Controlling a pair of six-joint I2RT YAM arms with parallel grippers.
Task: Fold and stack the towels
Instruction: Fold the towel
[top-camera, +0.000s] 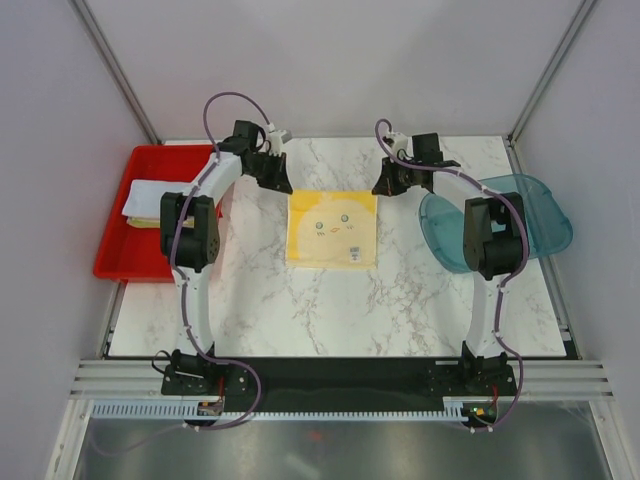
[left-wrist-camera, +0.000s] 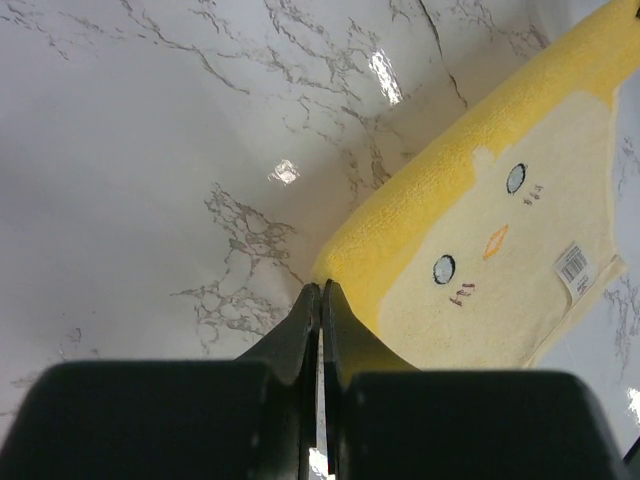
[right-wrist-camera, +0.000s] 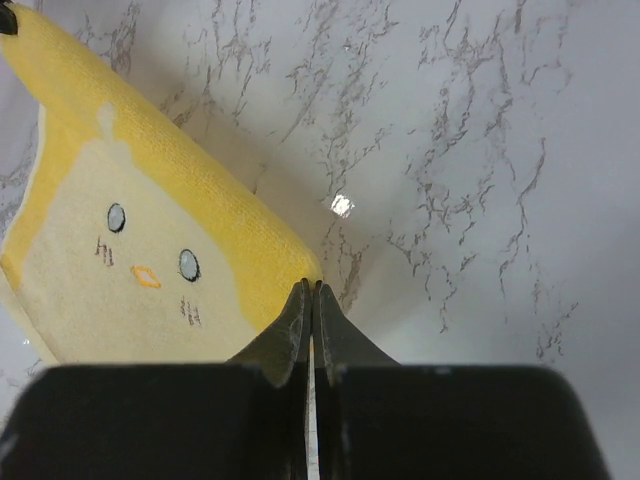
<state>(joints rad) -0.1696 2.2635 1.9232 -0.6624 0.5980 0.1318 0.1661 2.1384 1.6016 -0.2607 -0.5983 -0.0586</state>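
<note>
A yellow towel (top-camera: 332, 228) with a chick face lies spread in the middle of the marble table. My left gripper (top-camera: 283, 187) is at its far left corner. In the left wrist view the jaws (left-wrist-camera: 321, 290) are pressed together on that corner of the towel (left-wrist-camera: 480, 230). My right gripper (top-camera: 384, 187) is at the far right corner. In the right wrist view it (right-wrist-camera: 312, 287) is shut on the corner of the towel (right-wrist-camera: 130, 230). The towel's far edge looks slightly raised, with shadow under it. More folded towels (top-camera: 140, 207), white and yellow-green, lie in the red tray.
The red tray (top-camera: 115, 255) stands at the table's left edge, beside the left arm. A translucent teal bin (top-camera: 545, 215) lies at the right edge, partly behind the right arm. Bare marble (top-camera: 330, 310) lies between the towel and the arm bases.
</note>
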